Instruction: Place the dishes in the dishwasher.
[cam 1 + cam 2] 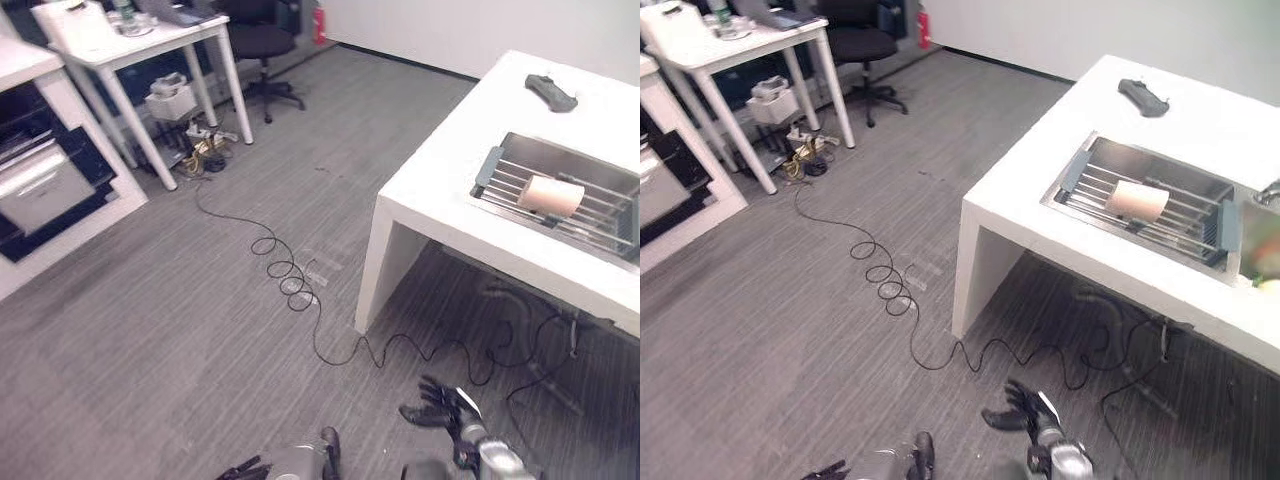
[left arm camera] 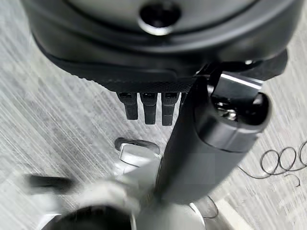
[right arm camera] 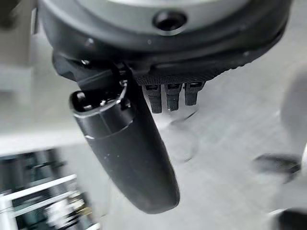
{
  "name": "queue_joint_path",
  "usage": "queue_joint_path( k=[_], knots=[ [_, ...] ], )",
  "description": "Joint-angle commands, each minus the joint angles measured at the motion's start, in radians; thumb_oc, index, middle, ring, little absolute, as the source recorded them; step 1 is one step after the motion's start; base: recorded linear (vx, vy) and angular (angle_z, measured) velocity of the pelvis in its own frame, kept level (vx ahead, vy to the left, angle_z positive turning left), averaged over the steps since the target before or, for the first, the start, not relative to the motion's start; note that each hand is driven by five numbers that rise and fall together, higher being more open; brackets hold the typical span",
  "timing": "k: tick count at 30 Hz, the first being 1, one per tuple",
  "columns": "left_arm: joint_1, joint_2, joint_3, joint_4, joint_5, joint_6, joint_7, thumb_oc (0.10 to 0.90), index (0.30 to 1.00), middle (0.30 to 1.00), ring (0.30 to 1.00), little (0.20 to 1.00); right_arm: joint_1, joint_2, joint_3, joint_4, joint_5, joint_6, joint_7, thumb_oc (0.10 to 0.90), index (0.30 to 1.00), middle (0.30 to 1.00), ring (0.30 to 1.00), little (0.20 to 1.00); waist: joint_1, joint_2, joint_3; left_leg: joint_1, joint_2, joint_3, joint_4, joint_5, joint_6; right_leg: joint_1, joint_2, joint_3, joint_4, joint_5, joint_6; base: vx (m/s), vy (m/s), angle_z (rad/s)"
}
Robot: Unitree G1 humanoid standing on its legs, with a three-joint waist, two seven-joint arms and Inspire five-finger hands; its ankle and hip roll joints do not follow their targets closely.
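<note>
One cup (image 1: 551, 195), pale cream, cylindrical, lying on its side across the bars of a metal rack (image 1: 600, 207) set in the sink (image 1: 1180, 175) of the white tabletop (image 1: 470, 130). Well ahead of and above both hands, touched by neither. One dark handheld object (image 1: 551, 92) flat on the tabletop, farther off than the cup.

Right hand (image 1: 440, 405) low over the grey carpet (image 1: 200, 320), fingers loosely spread, empty; right wrist view confirms fingers (image 3: 168, 98) extended, thumb (image 3: 129, 153) standing clear. Left hand (image 1: 245, 468) at the lower edge, fingers relaxed, holding nothing; fingers (image 2: 149, 108) straight in its wrist view.

Far to the left of the hands: dishwasher (image 1: 45, 185) standing open, one white desk (image 1: 150, 45), one black office chair (image 1: 262, 45).
</note>
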Motion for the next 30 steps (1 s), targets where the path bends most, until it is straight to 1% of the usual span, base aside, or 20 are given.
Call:
queue_joint_path(
  k=[1, 2, 3, 5, 6, 8, 9, 11, 13, 15, 20, 21, 23, 24, 25, 26, 27, 28, 29, 30],
  knots=[
    [0.050, 0.048, -0.008, -0.082, -0.023, -0.027, -0.039, 0.800, 0.900, 0.900, 0.900, 0.900, -0.033, -0.065, -0.043, -0.023, -0.010, -0.059, -0.005, 0.800, 0.900, 0.900, 0.900, 0.900, -0.026, -0.054, 0.022, 0.057, 0.029, -0.159, 0.049, -0.087, 0.022, 0.092, -0.014, -0.010, -0.471, 0.202, 0.073, 0.17, -0.306, 0.19],
    [0.051, 0.045, -0.020, -0.078, -0.025, -0.047, -0.039, 0.800, 0.900, 0.900, 0.900, 0.900, -0.034, -0.062, -0.047, -0.004, -0.014, -0.073, -0.005, 0.800, 0.900, 0.900, 0.900, 0.900, -0.046, -0.065, 0.028, 0.078, 0.021, -0.179, 0.049, -0.117, 0.020, 0.047, -0.027, 0.030, -0.503, 0.270, 0.095, 0.12, -0.291, 0.24],
    [0.049, 0.044, -0.027, -0.095, -0.032, -0.052, -0.022, 0.800, 0.900, 0.900, 0.900, 0.900, -0.035, -0.065, -0.050, -0.003, -0.017, -0.066, -0.002, 0.800, 0.900, 0.900, 0.900, 0.900, -0.047, -0.073, 0.031, 0.084, 0.038, -0.157, 0.049, -0.112, 0.003, 0.070, -0.021, 0.035, -0.510, 0.187, 0.091, 0.09, -0.264, -0.03],
    [0.048, 0.034, -0.042, -0.104, -0.074, -0.062, 0.001, 0.800, 0.900, 0.900, 0.900, 0.900, -0.039, -0.062, -0.047, 0.013, -0.043, -0.058, -0.003, 0.800, 0.900, 0.900, 0.900, 0.900, -0.044, -0.089, 0.020, 0.081, 0.049, -0.140, 0.049, -0.103, -0.018, 0.062, -0.029, 0.030, -0.510, 0.136, 0.099, 0.07, -0.248, 0.16],
    [0.051, 0.022, -0.046, -0.107, -0.096, -0.067, 0.006, 0.800, 0.900, 0.900, 0.900, 0.900, -0.048, -0.061, -0.042, 0.058, -0.055, -0.070, -0.007, 0.800, 0.900, 0.900, 0.900, 0.900, -0.032, -0.097, 0.011, 0.075, 0.066, -0.128, 0.049, -0.091, -0.040, 0.074, -0.027, 0.027, -0.510, 0.099, 0.098, 0.07, -0.202, 0.24],
    [0.053, 0.016, -0.053, -0.109, -0.081, -0.071, -0.002, 0.800, 0.900, 0.900, 0.900, 0.900, -0.055, -0.062, -0.046, 0.091, -0.048, -0.073, -0.013, 0.800, 0.900, 0.900, 0.900, 0.900, -0.022, -0.101, 0.006, 0.069, 0.077, -0.122, 0.049, -0.083, -0.054, 0.084, -0.027, 0.018, -0.510, 0.081, 0.096, 0.05, -0.153, -0.15],
    [0.057, 0.000, -0.069, -0.109, -0.023, -0.083, 0.000, 0.800, 0.900, 0.900, 0.900, 0.900, -0.059, -0.068, -0.064, 0.118, -0.040, -0.064, -0.028, 0.800, 0.900, 0.900, 0.900, 0.900, -0.014, -0.102, -0.006, 0.056, 0.093, -0.123, 0.049, -0.070, -0.072, 0.093, -0.021, 0.014, -0.510, 0.062, 0.092, 0.03, -0.102, -0.04],
    [0.057, -0.008, -0.084, -0.108, -0.014, -0.086, 0.008, 0.800, 0.900, 0.900, 0.900, 0.900, -0.060, -0.075, -0.071, 0.129, -0.032, -0.059, -0.034, 0.800, 0.900, 0.900, 0.900, 0.900, -0.015, -0.100, -0.011, 0.047, 0.100, -0.128, 0.049, -0.065, -0.081, 0.096, -0.012, 0.017, -0.510, 0.053, 0.089, 0.01, -0.077, -0.28],
    [0.049, -0.011, -0.105, -0.100, -0.033, -0.077, 0.020, 0.800, 0.900, 0.900, 0.900, 0.900, -0.060, -0.081, -0.083, 0.149, -0.036, -0.054, -0.038, 0.800, 0.900, 0.900, 0.900, 0.900, -0.022, -0.095, -0.016, 0.037, 0.115, -0.130, 0.049, -0.056, -0.091, 0.097, 0.000, 0.019, -0.510, 0.040, 0.079, -0.01, -0.081, -0.14],
    [0.036, -0.012, -0.111, -0.077, -0.044, -0.088, 0.016, 0.800, 0.900, 0.900, 0.900, 0.900, -0.053, -0.080, -0.095, 0.192, -0.032, -0.065, -0.043, 0.800, 0.900, 0.900, 0.900, 0.900, -0.027, -0.093, -0.023, 0.030, 0.131, -0.124, 0.049, -0.042, -0.103, 0.107, 0.012, 0.011, -0.510, 0.025, 0.070, 0.01, -0.118, -0.04],
    [0.021, -0.012, -0.115, -0.062, -0.066, -0.099, 0.016, 0.800, 0.900, 0.900, 0.900, 0.900, -0.045, -0.086, -0.112, 0.239, -0.032, -0.085, -0.042, 0.800, 0.900, 0.900, 0.900, 0.900, -0.039, -0.097, -0.027, 0.042, 0.138, -0.128, 0.049, -0.036, -0.113, 0.111, 0.033, 0.015, -0.510, 0.011, 0.050, 0.02, -0.097, 0.00],
    [0.018, -0.014, -0.116, -0.057, -0.072, -0.107, 0.017, 0.800, 0.900, 0.900, 0.900, 0.900, -0.043, -0.089, -0.119, 0.255, -0.037, -0.088, -0.046, 0.800, 0.900, 0.900, 0.900, 0.900, -0.041, -0.106, -0.027, 0.059, 0.131, -0.125, 0.049, -0.013, -0.113, 0.112, 0.040, 0.019, -0.510, 0.003, 0.038, 0.05, -0.129, 0.00],
    [0.012, -0.012, -0.116, -0.055, -0.063, -0.115, 0.010, 0.800, 0.900, 0.900, 0.900, 0.900, -0.032, -0.096, -0.128, 0.270, -0.041, -0.080, -0.055, 0.800, 0.900, 0.900, 0.900, 0.900, -0.034, -0.134, -0.014, 0.069, 0.118, -0.080, 0.071, 0.108, -0.120, 0.131, 0.030, 0.010, -0.510, -0.008, 0.016, 0.06, -0.220, -0.10],
    [0.008, -0.010, -0.117, -0.059, -0.050, -0.112, 0.003, 0.800, 0.900, 0.900, 0.900, 0.900, -0.027, -0.096, -0.133, 0.278, -0.031, -0.074, -0.060, 0.800, 0.900, 0.900, 0.900, 0.900, -0.026, -0.142, -0.003, 0.033, 0.103, -0.066, 0.122, 0.115, -0.116, 0.143, 0.024, 0.001, -0.510, -0.012, 0.010, 0.07, -0.159, -0.08],
    [0.009, -0.012, -0.121, -0.064, -0.025, -0.108, -0.011, 0.800, 0.900, 0.900, 0.900, 0.900, -0.029, -0.095, -0.134, 0.292, -0.003, -0.052, -0.064, 0.800, 0.900, 0.900, 0.900, 0.900, -0.007, -0.137, 0.010, -0.001, 0.038, -0.076, 0.118, 0.069, -0.087, 0.154, 0.027, 0.000, -0.510, -0.011, 0.015, 0.17, -0.032, 0.09],
    [0.025, -0.022, -0.123, -0.069, -0.017, -0.104, -0.007, 0.800, 0.900, 0.900, 0.900, 0.900, -0.032, -0.091, -0.130, 0.304, 0.009, -0.036, -0.058, 0.800, 0.900, 0.900, 0.900, 0.900, 0.013, -0.119, 0.016, -0.003, -0.024, -0.103, 0.063, 0.050, -0.066, 0.167, 0.051, 0.015, -0.510, -0.008, 0.024, 0.27, 0.057, -0.03],
    [0.035, -0.028, -0.121, -0.071, -0.022, -0.096, 0.000, 0.800, 0.900, 0.900, 0.900, 0.900, -0.038, -0.087, -0.127, 0.311, 0.004, -0.028, -0.053, 0.800, 0.900, 0.900, 0.900, 0.900, 0.028, -0.104, 0.022, -0.042, -0.041, -0.119, 0.049, 0.084, -0.065, 0.176, 0.075, 0.033, -0.510, -0.007, 0.026, 0.23, 0.113, -0.39],
    [0.038, -0.025, -0.116, -0.072, -0.014, -0.081, -0.011, 0.800, 0.900, 0.900, 0.900, 0.900, -0.047, -0.081, -0.129, 0.315, -0.001, -0.024, -0.062, 0.800, 0.900, 0.900, 0.900, 0.900, 0.032, -0.102, 0.022, -0.040, -0.033, -0.097, 0.049, 0.045, -0.042, 0.191, 0.085, 0.021, -0.510, -0.017, 0.022, 0.10, 0.112, -0.89],
    [0.040, -0.020, -0.104, -0.064, -0.008, -0.074, -0.019, 0.800, 0.900, 0.900, 0.900, 0.900, -0.060, -0.075, -0.124, 0.310, -0.015, -0.016, -0.085, 0.800, 0.900, 0.900, 0.900, 0.900, 0.036, -0.085, 0.019, -0.037, -0.033, -0.108, 0.049, 0.004, -0.009, 0.205, 0.121, 0.008, -0.510, -0.025, 0.014, 0.04, 0.109, -1.17],
    [0.042, -0.021, -0.100, -0.060, -0.015, -0.072, -0.013, 0.800, 0.900, 0.900, 0.900, 0.900, -0.064, -0.073, -0.121, 0.310, -0.033, -0.014, -0.090, 0.800, 0.900, 0.900, 0.900, 0.900, 0.038, -0.070, 0.020, -0.028, -0.027, -0.131, 0.049, -0.014, 0.000, 0.217, 0.143, -0.001, -0.510, 0.004, 0.019, 0.07, 0.093, -1.19]
  ],
)
